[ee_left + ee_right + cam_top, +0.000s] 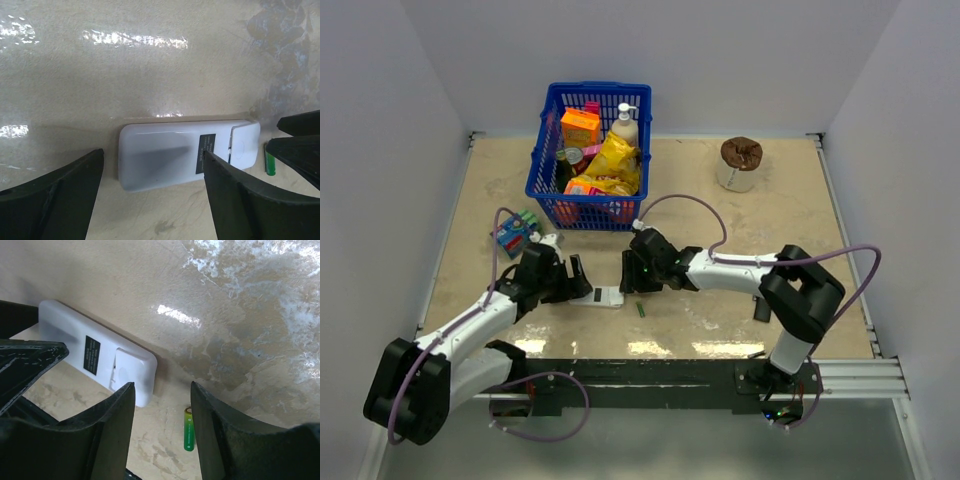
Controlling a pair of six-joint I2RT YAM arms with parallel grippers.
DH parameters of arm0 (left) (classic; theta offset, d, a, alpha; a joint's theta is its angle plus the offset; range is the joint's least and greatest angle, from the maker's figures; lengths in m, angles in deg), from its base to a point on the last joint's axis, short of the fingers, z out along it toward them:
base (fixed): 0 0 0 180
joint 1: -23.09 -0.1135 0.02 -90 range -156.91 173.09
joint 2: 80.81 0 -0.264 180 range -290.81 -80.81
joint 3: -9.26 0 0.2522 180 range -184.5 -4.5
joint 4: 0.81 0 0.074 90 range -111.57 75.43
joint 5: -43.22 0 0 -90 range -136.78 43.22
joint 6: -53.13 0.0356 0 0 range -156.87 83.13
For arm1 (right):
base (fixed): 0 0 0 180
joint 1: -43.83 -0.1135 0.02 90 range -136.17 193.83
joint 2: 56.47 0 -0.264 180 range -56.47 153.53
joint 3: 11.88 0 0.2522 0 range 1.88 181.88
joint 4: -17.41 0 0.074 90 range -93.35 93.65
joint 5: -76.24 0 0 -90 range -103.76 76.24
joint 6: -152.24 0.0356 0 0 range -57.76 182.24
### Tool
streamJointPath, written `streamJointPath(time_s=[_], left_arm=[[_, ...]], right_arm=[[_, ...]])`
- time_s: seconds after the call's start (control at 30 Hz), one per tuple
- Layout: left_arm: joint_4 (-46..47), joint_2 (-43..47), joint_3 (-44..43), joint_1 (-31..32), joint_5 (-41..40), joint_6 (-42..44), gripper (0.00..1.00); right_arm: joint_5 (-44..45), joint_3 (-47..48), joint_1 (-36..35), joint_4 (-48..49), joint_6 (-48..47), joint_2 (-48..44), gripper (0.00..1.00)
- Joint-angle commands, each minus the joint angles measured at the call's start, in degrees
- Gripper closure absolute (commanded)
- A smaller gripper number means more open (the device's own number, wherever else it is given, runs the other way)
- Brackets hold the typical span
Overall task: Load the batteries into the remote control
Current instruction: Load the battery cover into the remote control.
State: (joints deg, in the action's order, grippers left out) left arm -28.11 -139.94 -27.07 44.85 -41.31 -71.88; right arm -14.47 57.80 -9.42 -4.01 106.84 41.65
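- My left gripper is down at the table, near the middle of the near edge. Its jaws stand wide, one off the left end of the remote control, the other over its near edge.
- There is bare table between its left finger and the remote's left end. The right finger overlaps the remote's near edge in my wrist view, so I cannot tell whether it touches. I see no grip on it.
- The remote lies flat with its long side running left to right and the dark label patch facing up.
- My right gripper sits just right of the remote, jaws partly open with nothing gripped between them. The remote's right end and a green battery show in the gap.
- One green battery lies loose on the table, just right of and nearer than the remote's right end, apart from it.
- Further back on the left are a small blue-green pack and a blue basket full of groceries.
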Motion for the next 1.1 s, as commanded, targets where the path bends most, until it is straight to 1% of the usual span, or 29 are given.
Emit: streamJointPath(time_s=[0.0,0.03,0.07,0.43,0.47,0.77,1.07], left_arm=[[0.71,-0.9,1.38,-0.31,2.35,-1.29,0.19],[0.62,-0.9,1.47,-0.23,2.61,-1.38,0.2],[0.71,-0.9,1.56,-0.23,2.87,-1.38,0.24],[1.41,-0.89,2.26,-0.23,5.07,-1.91,0.36],[1.59,-0.9,2.35,-0.23,5.25,-2.08,0.39],[1.94,-0.63,2.88,-0.23,5.86,-3.05,0.41],[2.47,-1.25,3.23,-0.23,6.21,-3.75,0.41]], right_arm=[[0.89,2.79,-0.18,0.63,0.84,1.19,0.49],[0.97,2.96,-0.18,0.63,1.01,1.54,0.49],[0.89,3.14,-0.18,0.89,0.93,1.89,0.49],[-2.45,3.67,-0.27,2.21,1.98,3.38,0.5],[-2.63,3.67,-0.27,2.21,2.07,3.47,0.5],[-2.89,2.88,-0.27,1.42,2.95,3.47,0.53],[-2.54,2.0,-0.27,-0.07,4.53,3.56,0.61]])
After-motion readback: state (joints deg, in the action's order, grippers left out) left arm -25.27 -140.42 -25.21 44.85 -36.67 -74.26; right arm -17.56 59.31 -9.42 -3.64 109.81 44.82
